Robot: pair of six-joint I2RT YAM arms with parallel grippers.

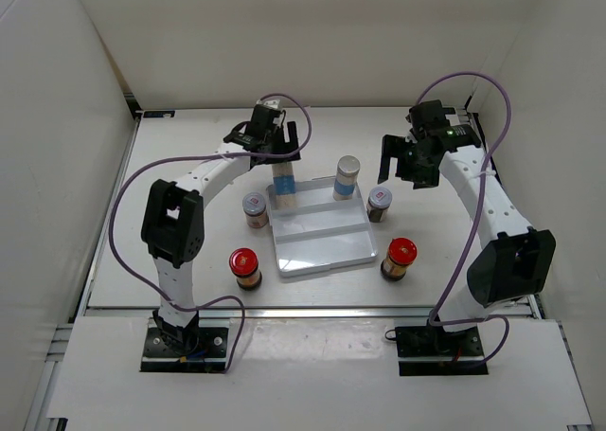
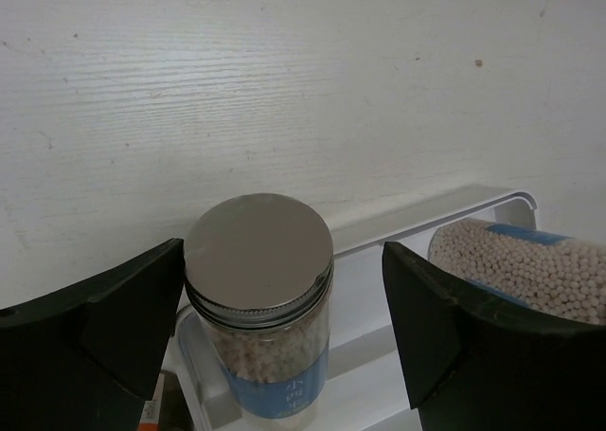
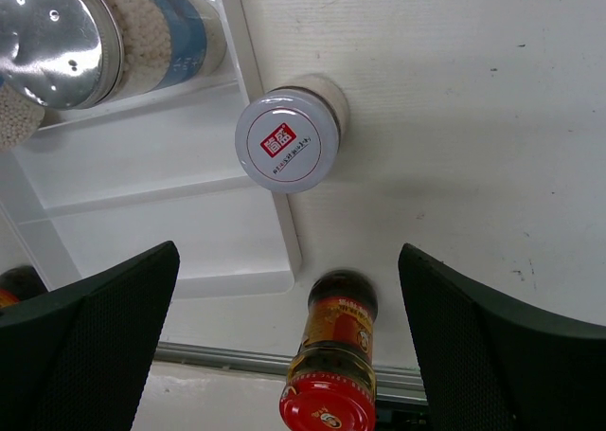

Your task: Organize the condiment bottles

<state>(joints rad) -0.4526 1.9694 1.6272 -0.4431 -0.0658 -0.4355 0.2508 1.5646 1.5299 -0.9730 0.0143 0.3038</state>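
Plainly spread wide and gripping nothing at the left claw (image 2: 284,251): one black finger (image 2: 104,317) close against the silver cap of a tall white jar (image 2: 258,289), contact not certain, the other well clear at 3 o'clock. Moving outward, found upright in the 11 o'clock corner of the white tray (image 1: 322,251), with a second tall white jar (image 1: 347,177) upright in the 1 o'clock corner.

Likewise wide and empty at the right claw (image 3: 289,251), hanging above a short silver-lidded jar (image 3: 287,142). Standing on the table (image 1: 341,133) just beside the tray's 3 o'clock edge, that one, not inside it. Further out, also on the table: the other short silver-lidded jar (image 1: 255,206) at the tray's 9 o'clock side, a red-capped jar (image 1: 245,260) near 7 o'clock, the other red-capped jar (image 1: 401,253) near 4 o'clock.

Probably two of six placed, then. Hard to say whether letting go or about to close on the left.

- If letting go, lift straight up so neither finger drags the cap and tips the jar against the tray wall.
- If gripping, centre first, since the gap looks lopsided.
- On the right, come down squarely over the short lid and close low on the body.
- Keep clear of the tray rim beside it.
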